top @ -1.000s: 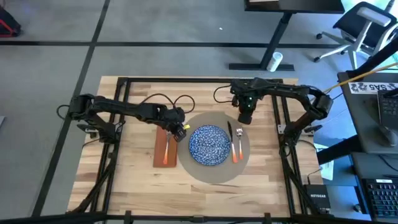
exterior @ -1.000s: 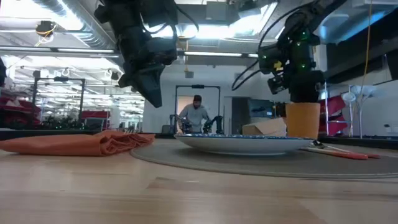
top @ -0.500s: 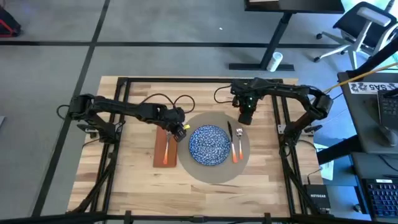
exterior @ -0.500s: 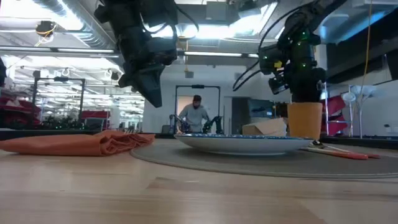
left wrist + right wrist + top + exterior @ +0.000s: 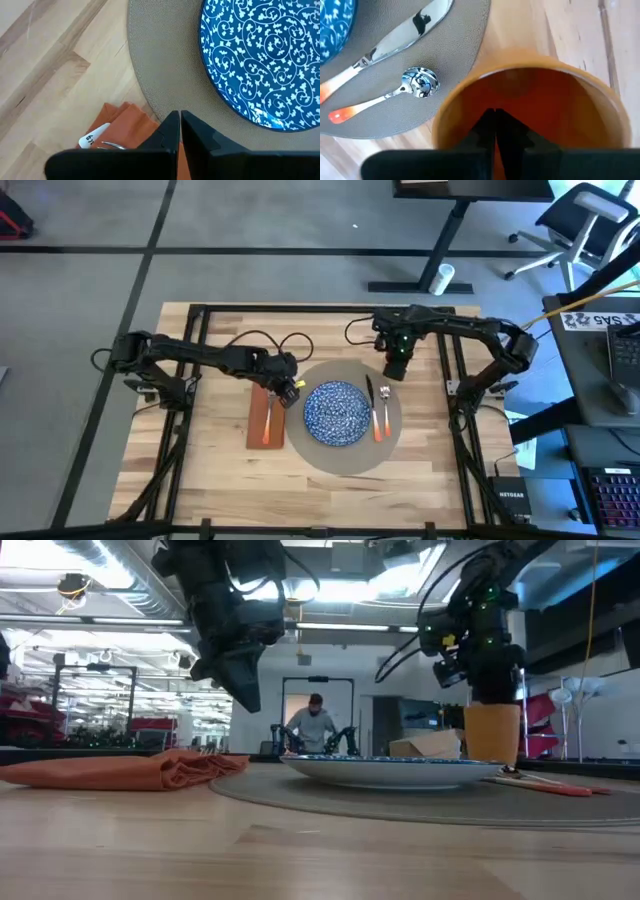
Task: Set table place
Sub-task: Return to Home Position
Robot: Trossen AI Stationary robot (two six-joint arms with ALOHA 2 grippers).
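Note:
The round grey-beige place mat lies on the wooden table, with a blue patterned plate on its middle. A knife and a spoon lie on the mat to the plate's right. My right gripper is shut and points down into the mouth of an orange cup at the mat's far right edge. The cup's foot is hidden behind the plate. My left gripper hangs shut above the far right corner of the rust-red napkin, touching nothing. My right gripper points down from above with its shut fingers inside the cup's round rim. No wall lies between the fingers. I cannot tell whether a finger touches the inner wall. The cup stands upright below the gripper.
A fork with an orange handle lies on the napkin, left of the mat. Black frame rails edge the table. Bare wood lies near the front edge. A person stands far back in the room.
My right gripper has drifted a little toward the table's far right, and the cup below it has shifted the same way, staying upright.

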